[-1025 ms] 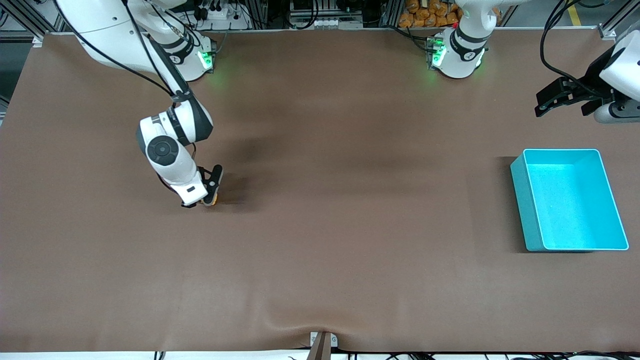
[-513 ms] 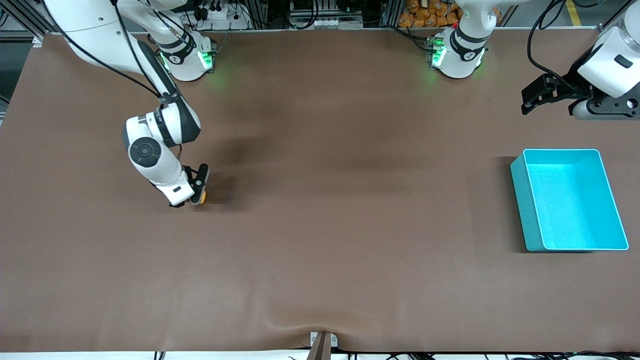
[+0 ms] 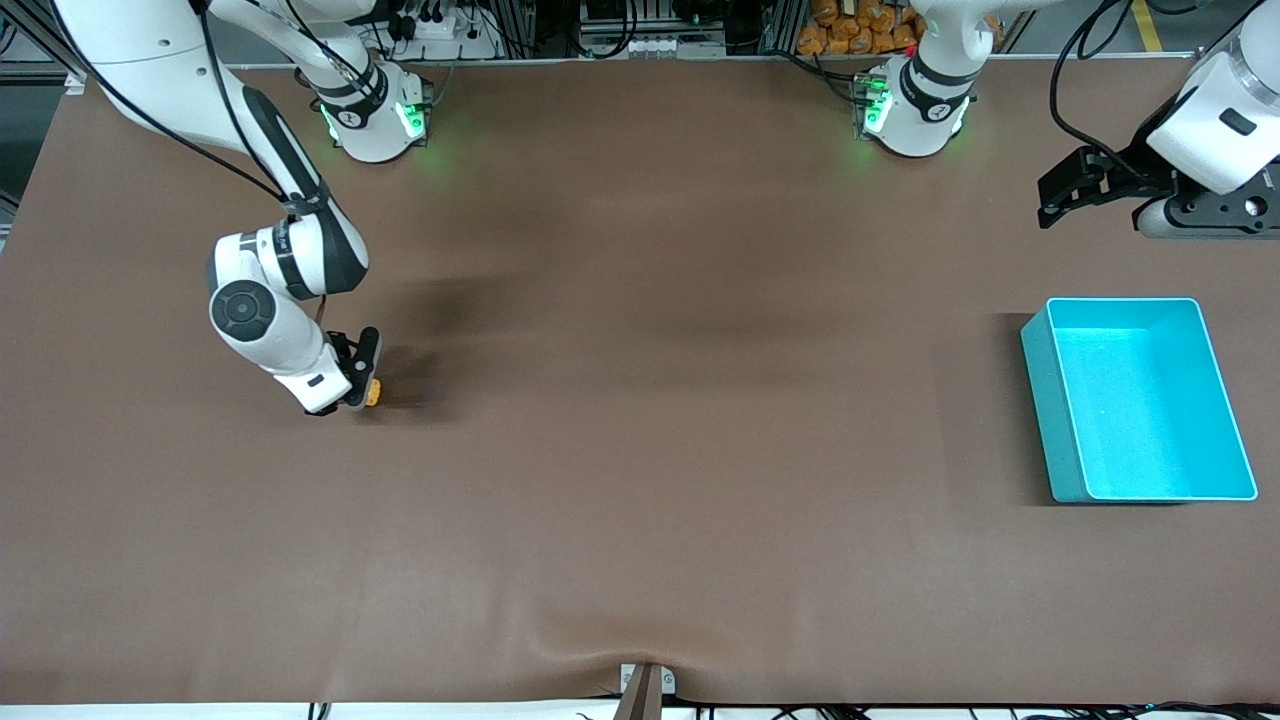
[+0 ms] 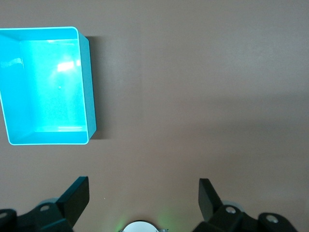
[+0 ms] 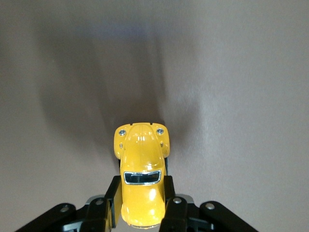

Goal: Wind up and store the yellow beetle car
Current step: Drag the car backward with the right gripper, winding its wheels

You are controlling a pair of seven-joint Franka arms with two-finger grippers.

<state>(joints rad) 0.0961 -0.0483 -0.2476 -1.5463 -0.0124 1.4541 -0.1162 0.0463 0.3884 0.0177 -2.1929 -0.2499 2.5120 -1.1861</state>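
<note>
One yellow beetle car (image 5: 141,181) is pinched by its flanks between the fingers (image 5: 175,208) of the right hand (image 3: 360,385), low at the table (image 3: 640,420) surface toward the right arm's end; whether its wheels touch the brown cover cannot be told. In the right wrist view its long axis runs straight out from the hand, with the rounded hood and two small headlights pointing away from the wrist and the dark windscreen nearer the fingers. In the front view only a small orange-yellow patch (image 3: 372,393) shows beside the black fingers. The right arm reaches from its base down to the table, its white wrist slanted toward the front camera and the hand angled low over a soft shadow.

Compared with the frames of a second and half a second ago, the right hand and the car have shifted along the table toward the right arm's end, the grip unchanged.

The left hand (image 3: 1062,192) hangs in the air with fingers (image 4: 77,195) spread wide and nothing between them, over the table's edge at the left arm's end; it has drawn slightly toward the table's middle. A turquoise bin (image 3: 1060,400) stands on the table there, nearer the front camera, unmoved.
</note>
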